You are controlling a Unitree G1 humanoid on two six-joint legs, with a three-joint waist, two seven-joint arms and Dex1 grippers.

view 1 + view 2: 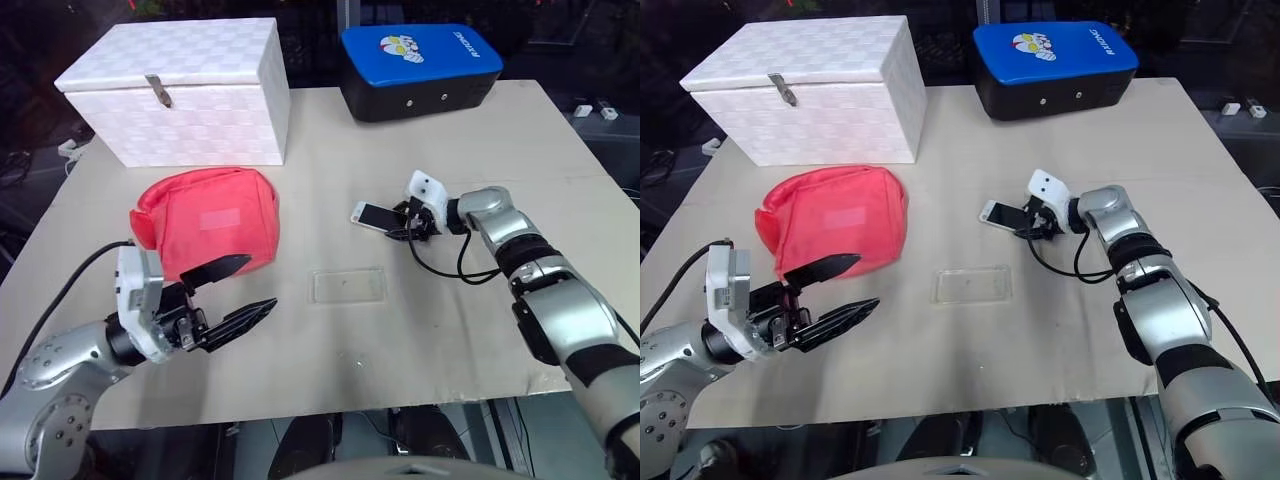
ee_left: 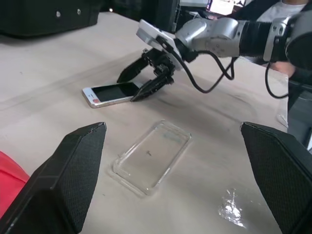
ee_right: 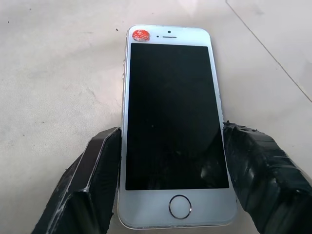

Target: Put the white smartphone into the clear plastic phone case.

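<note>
The white smartphone (image 3: pixel 173 129) lies flat, screen up, on the surface (image 1: pixel 450 330), well apart from the clear plastic phone case (image 1: pixel 346 285) nearer the robot. The right gripper (image 3: pixel 170 183) straddles its home-button end, jaws against or just beside the long edges; whether they already clamp I cannot tell. The phone looks stiff, light and slick-sided with a breakable glass face, so those narrow edges are the sensible hold. The thin case would likely flex and skid. The left gripper (image 1: pixel 235 290) hangs released near the red pouch (image 1: pixel 205 220).
</note>
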